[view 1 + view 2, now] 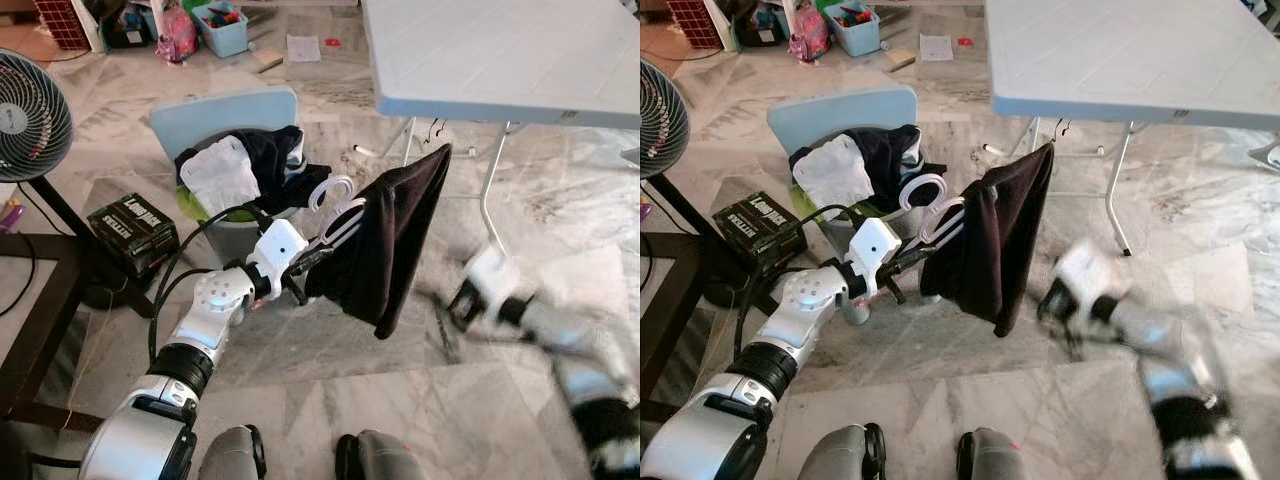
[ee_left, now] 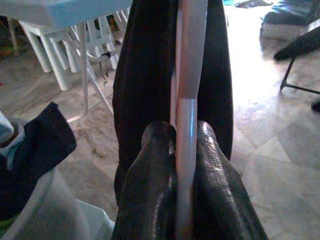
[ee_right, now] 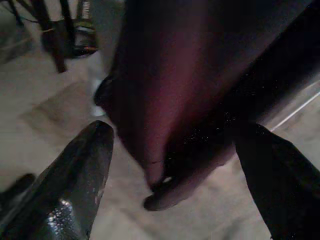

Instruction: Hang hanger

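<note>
We hold the white hanger (image 1: 338,212) in the air in front of us, above the marble floor (image 1: 420,400), its hook curling up and to the left. A black garment (image 1: 395,240) drapes from it, one corner rising toward the edge of the light blue folding table (image 1: 500,50) and the rest hanging down to a point. Our left gripper (image 2: 184,200) is clamped on the hanger's white bar, the two black fingers (image 2: 150,190) pressed against either side of it. Our right gripper (image 3: 170,165) sits lower and to the right, blurred in the head views; its jaws stand wide apart, with the dark cloth just ahead between the tips. Behind the hanger stands a pale blue chair (image 1: 225,115) with a basket of black and white clothes (image 1: 240,170). Further left we see a black box (image 1: 135,230) on the floor and a standing fan (image 1: 30,115).
</note>
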